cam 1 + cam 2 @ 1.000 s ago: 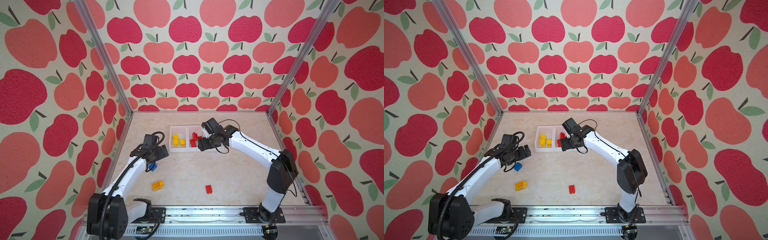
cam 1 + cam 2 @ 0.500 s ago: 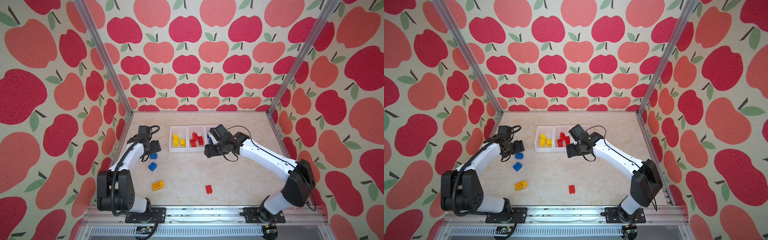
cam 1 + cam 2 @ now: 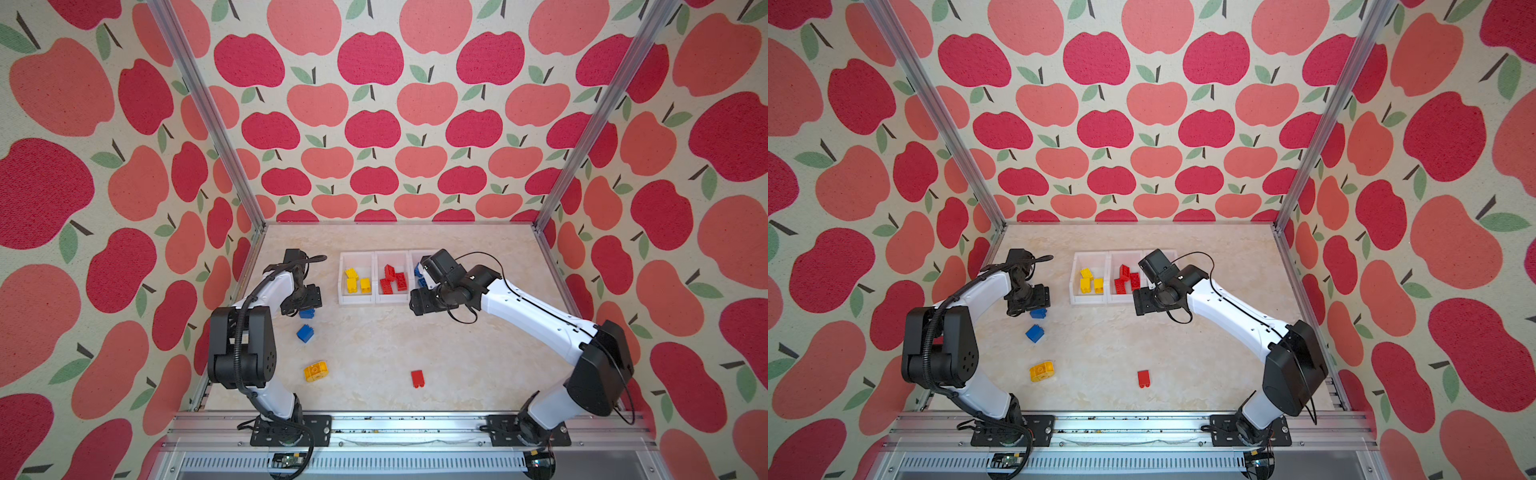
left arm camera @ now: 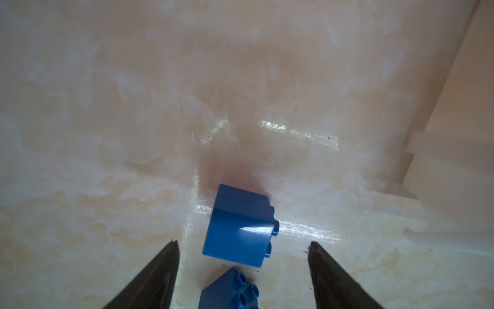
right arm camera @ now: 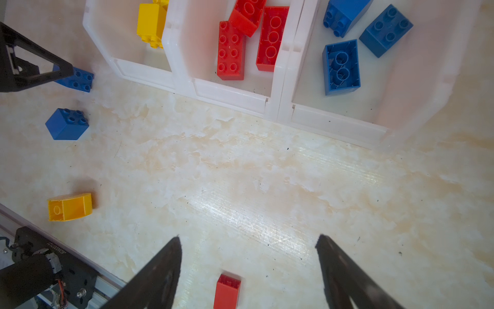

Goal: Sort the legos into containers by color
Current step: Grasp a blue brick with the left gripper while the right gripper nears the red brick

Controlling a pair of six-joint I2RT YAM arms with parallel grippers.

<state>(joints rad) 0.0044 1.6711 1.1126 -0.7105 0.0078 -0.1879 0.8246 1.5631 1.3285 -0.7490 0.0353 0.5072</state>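
- No word, brand, number or sign reads clearly.
- Small white print on the black motor housing (image 5: 54, 251), at the beige marbled table's (image 3: 374, 353) seven o'clock edge, is too blurred.

Three walls stand around me, papered in one pattern: the back wall (image 3: 374, 124), the left wall (image 3: 75, 199) and the right wall (image 3: 698, 199) all carry deep red and coral apples with green leaves and dark stems on a cream ground. A slanting aluminium post (image 3: 208, 120) marks each back corner. Under me lies a glossy tabletop (image 3: 374, 353) marbled in cream and beige, throwing back pale streaks of light (image 5: 240, 214) in the right wrist view, and along its near edge runs an aluminium rail (image 3: 407, 424) with a slotted grey strip (image 3: 353, 461) just outside it.
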